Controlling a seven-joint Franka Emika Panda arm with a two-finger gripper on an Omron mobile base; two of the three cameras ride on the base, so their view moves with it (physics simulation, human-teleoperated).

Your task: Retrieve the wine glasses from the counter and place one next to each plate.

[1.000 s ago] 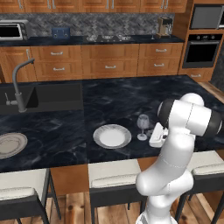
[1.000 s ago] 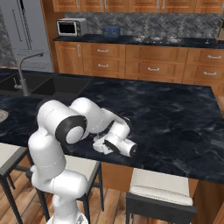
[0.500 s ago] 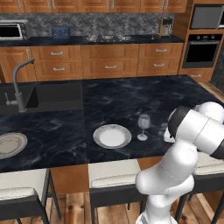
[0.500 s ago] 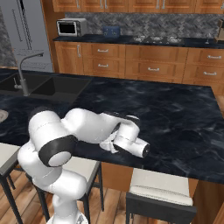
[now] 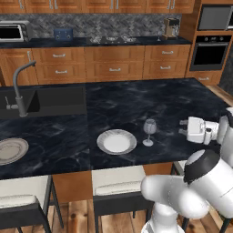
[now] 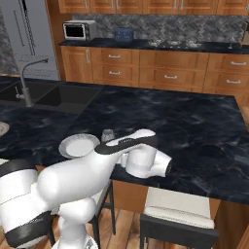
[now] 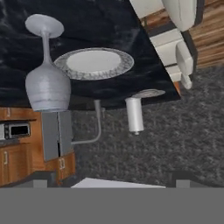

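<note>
One wine glass (image 5: pixel 149 132) stands upright on the black counter (image 5: pixel 150 100), just right of the nearer plate (image 5: pixel 117 141). A second plate (image 5: pixel 10 150) lies far left by the counter's front edge. My gripper (image 5: pixel 183 128) hovers to the right of the glass, pointing at it, a short gap away. In the rolled-over hand view the glass (image 7: pixel 46 83) and the nearer plate (image 7: pixel 94 63) appear upside down, and my gripper (image 7: pixel 114 178) is open and holds nothing. In the right base view my arm partly hides the glass (image 6: pixel 108 134) beside the plate (image 6: pixel 78 145). The other wine glass is out of view.
A sink (image 5: pixel 50 100) with a tall faucet (image 5: pixel 18 86) is set into the counter at the left. Stools (image 5: pixel 116 189) stand under the counter's front edge. Wooden cabinets, a toaster, a microwave and an oven line the back wall.
My hand has drawn back to the right, away from the wine glass, and the arm's elbow has swung right and down. The glass and the plates have stayed put.
</note>
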